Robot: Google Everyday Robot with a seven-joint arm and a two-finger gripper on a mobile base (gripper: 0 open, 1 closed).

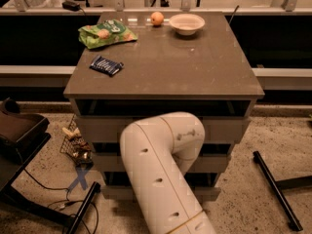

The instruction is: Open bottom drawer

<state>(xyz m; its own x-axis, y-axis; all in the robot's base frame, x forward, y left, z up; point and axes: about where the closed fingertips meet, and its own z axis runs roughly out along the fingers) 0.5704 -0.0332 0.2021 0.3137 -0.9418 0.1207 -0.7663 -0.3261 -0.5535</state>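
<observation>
— Where is the bottom drawer?

— The bottom drawer point(112, 193) is the lowest of three pale fronts in the cabinet, just above the speckled floor point(239, 199). Only its left and right ends show. The middle of it, where a handle would be, is covered by the robot's white arm point(156, 169). It looks closed, with its front in line under the middle drawer point(105, 163) and the top drawer point(97, 128).

— And the gripper?

— It is hidden. The arm rises from the bottom edge of the view, bends at a rounded elbow in front of the drawers and turns back toward them, so the gripper lies somewhere behind that bend, close to the cabinet. It is shut, but I cannot tell whether it is grasping anything.

— What is on the cabinet's top?

— On the brown top point(185, 67), a green snack bag point(106, 33) lies at the far left and a dark blue packet point(106, 65) nearer the front. A round orange fruit point(156, 18) sits just beside a white bowl point(186, 23) at the back.

— Can you read any brand or label?

— No. The print on both packets is too blurred to read.

— What is on the floor?

— There is a blue tape cross point(78, 179) at the left, with a small wire basket point(75, 145) just above it, and a black bar point(275, 189) lies at the right.
</observation>
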